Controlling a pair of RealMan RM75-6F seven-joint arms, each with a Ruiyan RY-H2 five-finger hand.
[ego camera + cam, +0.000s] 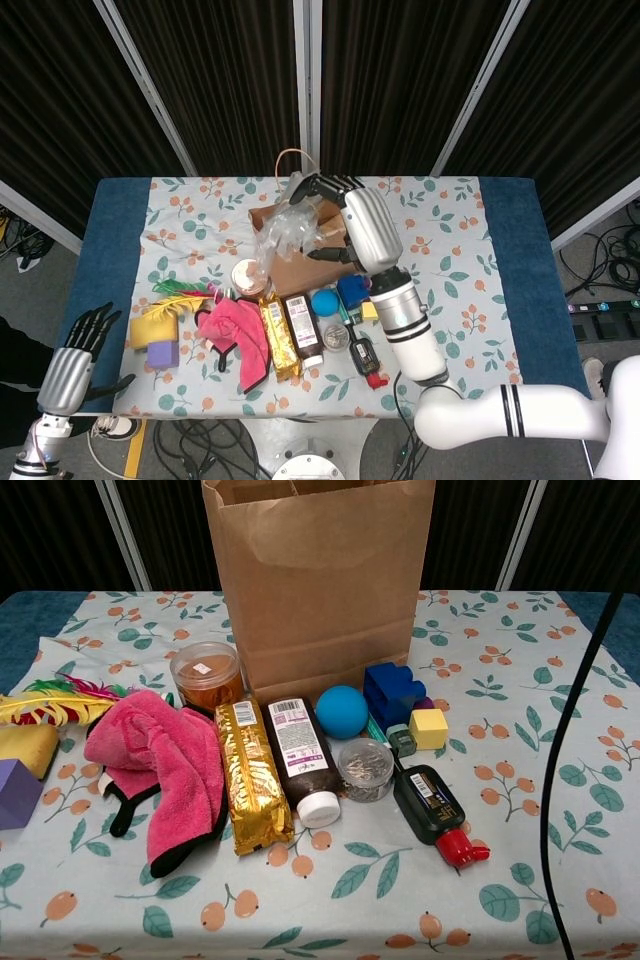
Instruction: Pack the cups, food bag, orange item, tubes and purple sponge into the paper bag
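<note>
Standing upright at the back of the floral tablecloth (520, 780), the brown paper bag (320, 590) has its mouth open upward, and the head view shows the right hand (325, 195) reaching over that mouth with fingers curled around a crumpled clear plastic bag (285, 232). The plastic hangs over the bag's left rim; what lies inside the paper bag cannot be made out.

Just in front of the bag's left corner sits a round clear tub of orange-brown paste (207, 675), touching a gold foil packet (253, 775) that lies lengthwise beside a dark brown bottle with a white cap (302, 760). A blue ball (342, 711) rests against the bag's base, next to a blue plastic block (392, 693) and a small yellow cube (429, 728). A small round clear jar holding metal bits (366, 770) sits between the bottle and a black tube with a red cap (435, 810).

Left of these lie a pink cloth with black trim (165, 760), coloured feathers (60, 702), a yellow sponge (25, 748) and a purple sponge block (162, 353).

The left hand (80, 350) hangs off the table's left front corner, fingers spread, holding nothing.
</note>
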